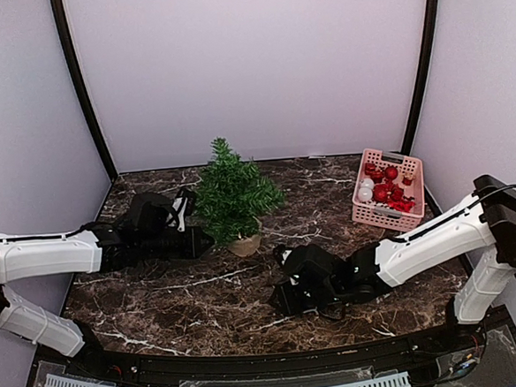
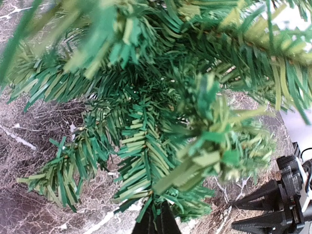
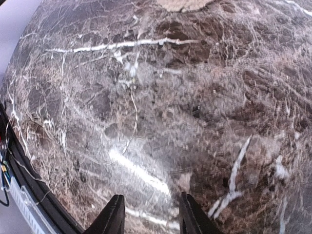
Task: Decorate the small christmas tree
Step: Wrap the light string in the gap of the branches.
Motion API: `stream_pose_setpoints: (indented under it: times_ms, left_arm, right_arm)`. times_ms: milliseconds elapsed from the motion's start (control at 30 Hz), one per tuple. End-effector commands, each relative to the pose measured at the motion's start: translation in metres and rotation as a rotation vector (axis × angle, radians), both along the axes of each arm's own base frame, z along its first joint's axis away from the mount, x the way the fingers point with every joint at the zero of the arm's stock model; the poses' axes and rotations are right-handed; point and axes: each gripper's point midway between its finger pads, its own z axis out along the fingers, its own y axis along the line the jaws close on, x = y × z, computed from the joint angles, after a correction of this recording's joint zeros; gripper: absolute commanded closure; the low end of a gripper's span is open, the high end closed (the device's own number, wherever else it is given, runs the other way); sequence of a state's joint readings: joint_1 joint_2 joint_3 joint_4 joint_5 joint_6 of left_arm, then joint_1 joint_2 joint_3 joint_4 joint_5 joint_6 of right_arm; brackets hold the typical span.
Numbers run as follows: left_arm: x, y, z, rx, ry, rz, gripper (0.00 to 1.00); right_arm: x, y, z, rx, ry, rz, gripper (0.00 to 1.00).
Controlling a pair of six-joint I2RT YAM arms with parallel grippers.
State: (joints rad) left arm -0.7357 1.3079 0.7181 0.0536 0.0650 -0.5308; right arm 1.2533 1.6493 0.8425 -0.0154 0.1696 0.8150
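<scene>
Small artificial Christmas tree with bushy dark green needles and a round tan base stands on the dark brown white-veined marble tabletop, a little left of centre and toward the back. It is roughly upright: long axis vertical, base down on the marble, tip pointing at the ceiling. No ornament on it that I can see. Left gripper is in among the lowest branches on the tree's left side, fingers pressed together; needles hide whether a twig is nipped between them. Right gripper hovers low over bare marble in front of the tree, fingers spread, nothing between them. Pink plastic slotted basket with red and white baubles sits well apart at the right rear. My reading: decorating has barely begun and handling the tree's low branches is the step in hand. To do it well, the left should brace low near the trunk so the tree cannot tip. The right should then take one bauble cleanly and approach an outer branch tip from the right side.
</scene>
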Motion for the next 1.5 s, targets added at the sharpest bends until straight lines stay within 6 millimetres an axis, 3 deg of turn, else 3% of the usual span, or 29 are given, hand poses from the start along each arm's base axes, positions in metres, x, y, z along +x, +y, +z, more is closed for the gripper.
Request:
stream_pose_setpoints:
  times_ms: [0,67,133,367,567,1000,1300,1467]
  left_arm:
    - [0.007,-0.001,0.008,-0.003,-0.015,0.003,1.00]
    - [0.007,0.000,0.008,0.002,-0.018,-0.001,1.00]
    - [0.006,0.001,0.006,0.016,-0.028,-0.011,1.00]
    - [-0.010,-0.002,0.004,0.024,-0.107,-0.140,1.00]
    - [-0.018,0.000,0.003,0.068,-0.163,-0.219,1.00]
    - [-0.009,-0.001,0.005,0.122,-0.192,-0.230,1.00]
    - [-0.003,-0.006,0.010,0.143,-0.190,-0.239,1.00]
    - [0.000,-0.005,0.013,0.154,-0.193,-0.229,0.88]
  right_arm:
    - [-0.012,-0.009,0.004,0.008,0.031,0.002,0.78]
    - [-0.012,-0.013,0.006,0.014,0.032,-0.010,0.93]
    - [-0.007,-0.018,0.009,0.010,0.014,-0.040,1.00]
    - [0.014,-0.025,0.027,0.014,-0.048,-0.118,1.00]
    - [0.014,-0.027,0.021,0.023,-0.030,-0.125,1.00]
    - [0.016,-0.030,0.023,0.034,-0.024,-0.153,1.00]
    - [0.016,-0.041,0.047,0.065,-0.053,-0.168,1.00]
    - [0.005,-0.036,0.054,0.082,-0.049,-0.084,1.00]
